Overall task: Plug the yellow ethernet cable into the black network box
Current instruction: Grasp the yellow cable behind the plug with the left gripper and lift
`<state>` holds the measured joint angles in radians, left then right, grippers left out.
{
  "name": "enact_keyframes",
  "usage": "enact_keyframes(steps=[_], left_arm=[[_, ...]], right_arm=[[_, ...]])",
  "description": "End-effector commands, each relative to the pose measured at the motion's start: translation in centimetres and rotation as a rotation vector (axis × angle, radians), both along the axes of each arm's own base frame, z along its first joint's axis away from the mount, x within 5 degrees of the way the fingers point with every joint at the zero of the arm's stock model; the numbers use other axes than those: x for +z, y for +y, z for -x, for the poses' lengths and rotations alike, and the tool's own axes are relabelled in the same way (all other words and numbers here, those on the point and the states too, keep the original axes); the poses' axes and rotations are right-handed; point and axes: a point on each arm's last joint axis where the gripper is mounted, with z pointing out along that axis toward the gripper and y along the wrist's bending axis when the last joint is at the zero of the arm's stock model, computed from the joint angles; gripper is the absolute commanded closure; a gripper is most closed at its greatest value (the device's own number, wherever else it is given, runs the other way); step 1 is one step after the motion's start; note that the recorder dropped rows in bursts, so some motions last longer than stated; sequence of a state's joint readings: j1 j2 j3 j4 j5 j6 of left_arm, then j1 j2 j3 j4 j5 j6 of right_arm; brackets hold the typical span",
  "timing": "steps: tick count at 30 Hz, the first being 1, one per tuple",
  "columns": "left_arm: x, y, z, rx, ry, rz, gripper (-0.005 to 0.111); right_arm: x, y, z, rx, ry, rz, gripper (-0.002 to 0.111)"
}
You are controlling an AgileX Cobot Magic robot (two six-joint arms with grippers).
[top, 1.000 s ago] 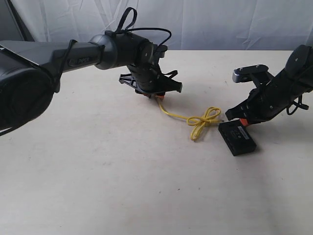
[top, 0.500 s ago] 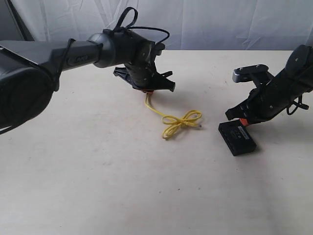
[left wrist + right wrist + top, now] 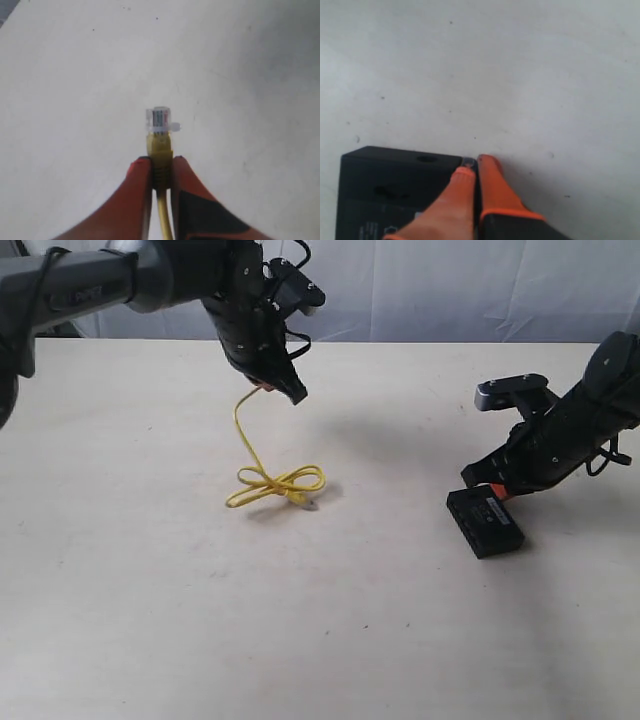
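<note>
Yellow ethernet cable (image 3: 246, 440) is pinched in the left gripper (image 3: 268, 388), which hangs up off the table (image 3: 150, 600). On the left wrist cam the orange fingers (image 3: 137, 190) are squeezed tight on the yellow boot, w/ the clear plug (image 3: 159, 119) poking out just past the tips, contacts facing the cam. From the grip the cord drops straight down below the gripper, and the looped knot (image 3: 282, 483) plus the other end lie on the table right under it, a bit fwd.

Black network box (image 3: 485, 522) sits flat on the table, well apart from the left gripper and not touching the cable at all. It's right at the tips of the right gripper (image 3: 490, 486), which is angled down low at the box's near corner. Right wrist cam: both fingers are drawn almost together there, one lying over the box's top edge, the other just off its side, so it looks clamped on that corner. Small white label on top of the box, print too small to read, and a couple of dark openings show in the side facing the cam
</note>
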<state>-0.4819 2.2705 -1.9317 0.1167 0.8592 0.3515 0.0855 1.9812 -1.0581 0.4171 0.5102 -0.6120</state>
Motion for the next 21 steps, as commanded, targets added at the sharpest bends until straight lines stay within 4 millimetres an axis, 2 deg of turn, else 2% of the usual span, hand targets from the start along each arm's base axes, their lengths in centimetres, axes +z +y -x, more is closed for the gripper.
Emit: enact_keyframes(steps=[1,6,15,18,21], left_arm=[[0.2,1.1,2.2,-0.129,0.076,-0.093,0.107],[-0.5,2.5,5.2,-0.249,0.159,-0.167,0.107],[1.2,4.0,10.4,-0.507,0.09,-0.123,0.107],[0.7,3.9,11.0,-0.516,0.087,-0.07,0.107],[-0.9,2.9,11.6,-0.511,0.096,-0.056,0.107]], right_arm=[[0.0,-0.2,0.0,0.008,0.006,0.004,0.109],[0.0,-0.1,0.0,0.006,0.006,0.003,0.109],[0.0,-0.1,0.0,0.005,0.006,0.001,0.109],[0.0,-0.1,0.0,0.006,0.008,0.001,0.109],[0.0,-0.1,0.3,0.009,0.032,-0.008,0.109]])
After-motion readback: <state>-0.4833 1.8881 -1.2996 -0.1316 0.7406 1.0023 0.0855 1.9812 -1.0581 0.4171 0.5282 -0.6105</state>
